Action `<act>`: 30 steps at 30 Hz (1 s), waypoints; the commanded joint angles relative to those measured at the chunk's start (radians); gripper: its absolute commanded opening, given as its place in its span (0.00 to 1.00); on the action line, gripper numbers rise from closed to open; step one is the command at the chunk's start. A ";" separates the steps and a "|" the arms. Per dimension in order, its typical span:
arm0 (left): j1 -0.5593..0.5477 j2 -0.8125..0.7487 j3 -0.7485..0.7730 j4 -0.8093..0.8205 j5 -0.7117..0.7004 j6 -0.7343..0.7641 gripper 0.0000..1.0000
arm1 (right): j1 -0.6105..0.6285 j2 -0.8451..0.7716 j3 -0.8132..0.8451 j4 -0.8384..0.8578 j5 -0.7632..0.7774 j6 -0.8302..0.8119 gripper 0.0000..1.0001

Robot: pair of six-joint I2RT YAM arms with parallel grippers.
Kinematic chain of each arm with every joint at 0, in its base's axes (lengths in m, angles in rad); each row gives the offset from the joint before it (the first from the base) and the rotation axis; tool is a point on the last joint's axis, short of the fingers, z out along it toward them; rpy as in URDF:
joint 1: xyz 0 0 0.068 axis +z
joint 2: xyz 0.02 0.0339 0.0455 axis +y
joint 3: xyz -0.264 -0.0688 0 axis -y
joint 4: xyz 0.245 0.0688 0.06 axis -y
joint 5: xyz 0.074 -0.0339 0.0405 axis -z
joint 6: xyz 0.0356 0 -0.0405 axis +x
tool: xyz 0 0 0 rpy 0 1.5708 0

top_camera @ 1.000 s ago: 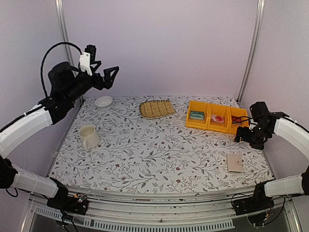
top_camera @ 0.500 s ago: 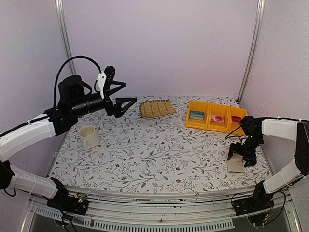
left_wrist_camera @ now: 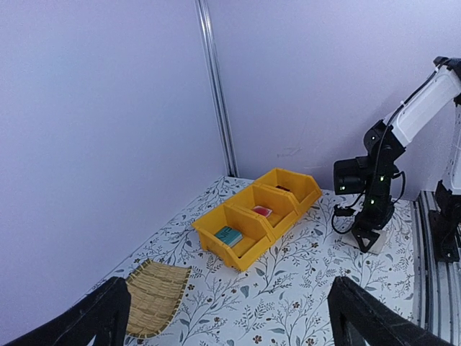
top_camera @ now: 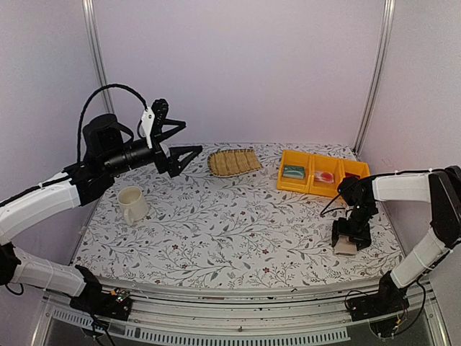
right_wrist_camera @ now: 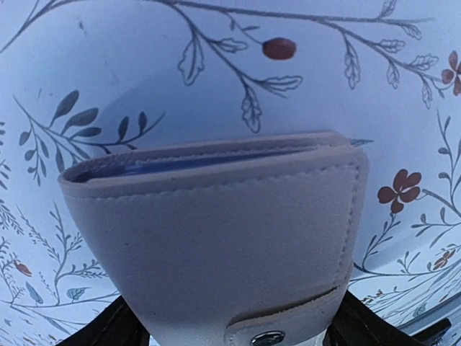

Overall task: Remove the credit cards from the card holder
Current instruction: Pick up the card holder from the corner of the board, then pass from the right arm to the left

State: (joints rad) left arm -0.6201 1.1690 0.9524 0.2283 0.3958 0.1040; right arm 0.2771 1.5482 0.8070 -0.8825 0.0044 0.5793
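- Black fingers [right_wrist_camera: 121,326] of the right gripper [top_camera: 351,238] stand wide apart on either side of the card holder [right_wrist_camera: 216,231], pointing straight down at it. Whether they are pressing on its edges cannot be told.
- Beige and stitched along its rim, the card holder is folded shut but tipped up between the right gripper's fingers, close to the worktop's right edge and toward the front right corner. From above, only a pale strip of it [top_camera: 346,246] shows under the gripper.
- Seen from the right wrist, a thin blue edge [right_wrist_camera: 137,169] runs inside the holder's far opening, and a strap with a metal snap [right_wrist_camera: 268,337] crosses its near corner.
- Floral cloth printed with grey vines and small red blossoms covers the whole worktop.
- Three yellow bins [top_camera: 321,189], joined in a row, sit behind the holder at the rear right corner. The left one holds a teal item [top_camera: 293,171], the middle one a pink-red item [top_camera: 325,176], and the right one something red that is too small to make out.
- A woven straw mat [top_camera: 234,162] lies at the middle of the rear edge.
- A cream mug [top_camera: 133,204] stands upright near the left edge.
- The left gripper [top_camera: 186,138] hangs high over the rear left part of the worktop, jaws spread and holding nothing. It is well apart from the holder, and its camera looks across at the bins and the right arm.
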 commanded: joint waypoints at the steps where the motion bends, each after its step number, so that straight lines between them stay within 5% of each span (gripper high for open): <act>1: -0.009 0.003 -0.006 0.024 -0.005 0.010 0.98 | 0.015 0.036 -0.013 -0.002 0.065 0.026 0.70; 5: -0.009 0.004 -0.007 0.023 -0.014 0.016 0.98 | 0.019 -0.015 0.003 0.026 0.019 0.013 0.47; 8: -0.009 0.008 -0.007 0.023 -0.011 0.012 0.98 | 0.031 -0.046 0.030 0.026 0.012 0.003 0.40; 16: -0.009 0.077 0.015 0.058 -0.009 -0.132 0.98 | 0.303 -0.132 0.324 0.137 0.062 -0.047 0.33; 22: -0.045 0.171 0.097 0.086 0.119 -0.422 0.90 | 0.593 -0.077 0.584 0.516 0.199 -0.234 0.34; 26: -0.088 0.113 0.004 0.332 0.110 -0.565 0.98 | 0.707 -0.022 0.633 0.753 0.193 -0.372 0.34; 30: -0.092 0.005 -0.137 0.508 -0.097 -0.620 0.98 | 0.739 -0.012 0.627 0.902 0.126 -0.438 0.34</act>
State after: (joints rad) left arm -0.7006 1.2724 0.9131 0.4973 0.4431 -0.3965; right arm 1.0016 1.5101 1.4330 -0.1993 0.1482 0.2691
